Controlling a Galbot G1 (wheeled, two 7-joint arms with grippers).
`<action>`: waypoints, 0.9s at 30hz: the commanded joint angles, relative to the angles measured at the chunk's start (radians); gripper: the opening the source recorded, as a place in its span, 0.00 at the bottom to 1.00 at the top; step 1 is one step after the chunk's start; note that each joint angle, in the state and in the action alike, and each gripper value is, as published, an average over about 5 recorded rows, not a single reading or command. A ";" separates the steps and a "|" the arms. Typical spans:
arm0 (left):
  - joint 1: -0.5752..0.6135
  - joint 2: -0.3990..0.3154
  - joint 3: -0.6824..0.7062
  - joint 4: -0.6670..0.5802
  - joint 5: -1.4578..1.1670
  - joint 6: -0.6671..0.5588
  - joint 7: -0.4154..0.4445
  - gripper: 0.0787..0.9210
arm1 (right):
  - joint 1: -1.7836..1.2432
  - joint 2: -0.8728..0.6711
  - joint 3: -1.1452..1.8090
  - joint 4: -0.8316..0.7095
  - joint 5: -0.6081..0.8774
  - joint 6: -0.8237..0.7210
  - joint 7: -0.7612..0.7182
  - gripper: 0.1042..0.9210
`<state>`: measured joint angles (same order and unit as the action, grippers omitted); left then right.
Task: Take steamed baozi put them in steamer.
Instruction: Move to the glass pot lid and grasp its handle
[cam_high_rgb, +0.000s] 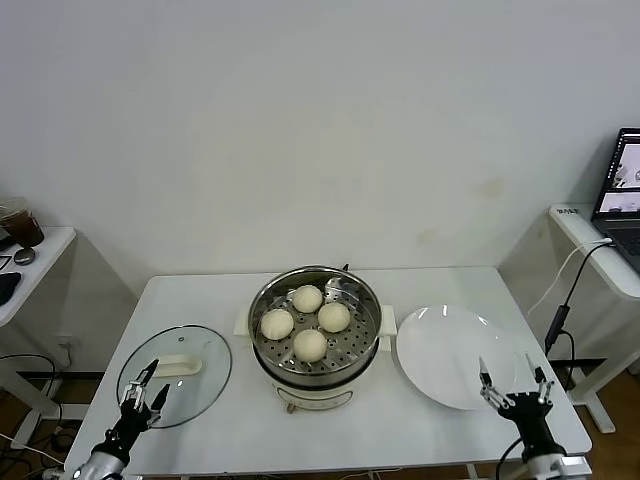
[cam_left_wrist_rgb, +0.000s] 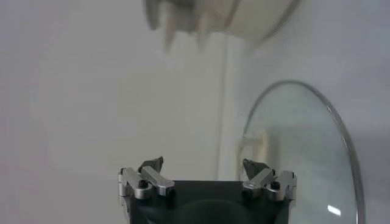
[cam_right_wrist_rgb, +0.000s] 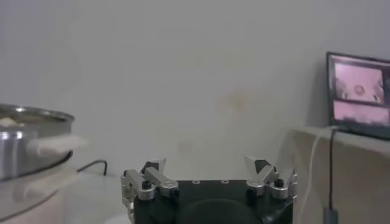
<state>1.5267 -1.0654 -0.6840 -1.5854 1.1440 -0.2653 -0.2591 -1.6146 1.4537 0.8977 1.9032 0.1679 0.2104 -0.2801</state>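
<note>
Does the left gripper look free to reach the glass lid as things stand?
Probably yes: the left gripper hangs open at the glass lid's near edge, with nothing between them.

Laptop (cam_high_rgb: 625, 190) cut off by the head view's right edge. Both arms cut off at its bottom edge. Steamer (cam_left_wrist_rgb: 219, 18) blurred and cropped in left wrist view; half cut off in right wrist view. Glass lid (cam_left_wrist_rgb: 304, 152) runs past the frame.
</note>
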 joint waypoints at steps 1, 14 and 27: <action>-0.184 0.061 0.052 0.144 0.163 -0.009 -0.005 0.88 | -0.057 0.041 0.012 -0.014 -0.009 0.010 0.004 0.88; -0.311 0.047 0.106 0.236 0.158 0.009 0.004 0.88 | -0.056 0.045 0.004 -0.023 -0.008 0.008 0.008 0.88; -0.370 0.018 0.139 0.346 0.138 0.016 0.024 0.67 | -0.061 0.045 -0.008 -0.023 -0.020 0.005 0.003 0.88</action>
<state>1.2099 -1.0452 -0.5618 -1.3194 1.2761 -0.2493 -0.2377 -1.6698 1.4953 0.8918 1.8806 0.1496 0.2150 -0.2762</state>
